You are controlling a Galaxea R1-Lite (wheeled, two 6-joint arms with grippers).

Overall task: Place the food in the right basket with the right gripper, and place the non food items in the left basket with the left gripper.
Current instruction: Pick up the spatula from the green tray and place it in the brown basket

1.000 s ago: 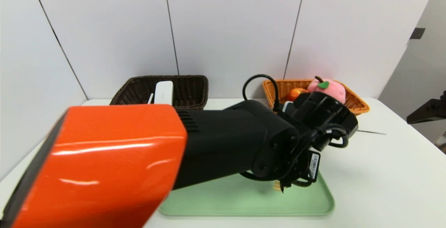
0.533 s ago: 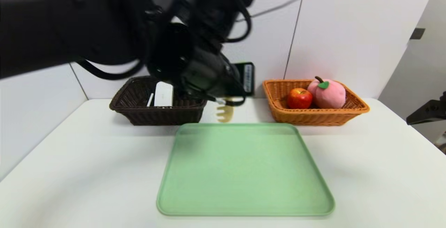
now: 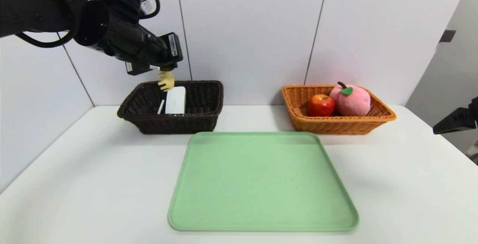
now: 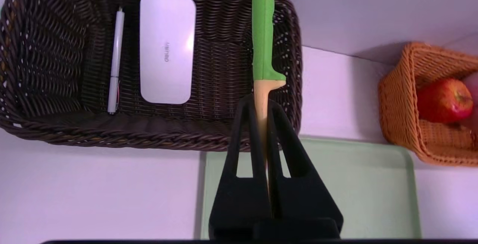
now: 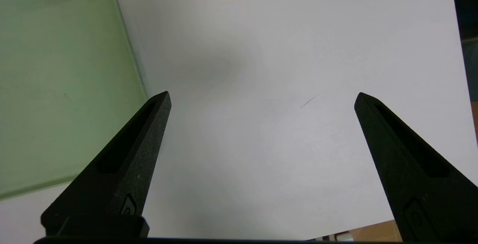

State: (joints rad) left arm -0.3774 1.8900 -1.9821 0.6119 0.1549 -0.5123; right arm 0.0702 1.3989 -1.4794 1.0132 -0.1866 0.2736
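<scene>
Fork [image 4: 263, 50], green handle and beige neck, is pinched between the pressed-together fingers of the left gripper [image 4: 261, 104]; the handle sticks out past the fingertips, over the dark basket [image 4: 56, 132]. In the head view the left gripper [image 3: 161, 68] hangs above the back left part of that basket [image 3: 209, 119], with the beige prongs of the fork [image 3: 166, 81] showing just under it, clear of the basket's contents. Inside the dark basket lie a white flat case [image 4: 167, 46] and a white pen [image 4: 115, 59], side by side, the pen just beside the case. Orange basket [image 3: 328, 126] on the right holds a red apple [image 3: 320, 105] and a pink plush peach [image 3: 351, 99], touching. Green tray [image 3: 261, 184] sits on the white table [image 3: 410, 184] in front of both baskets.

Right gripper [image 5: 261, 98]: fingers spread wide, holding nothing, over bare table just beside the tray's edge [image 5: 56, 87].
</scene>
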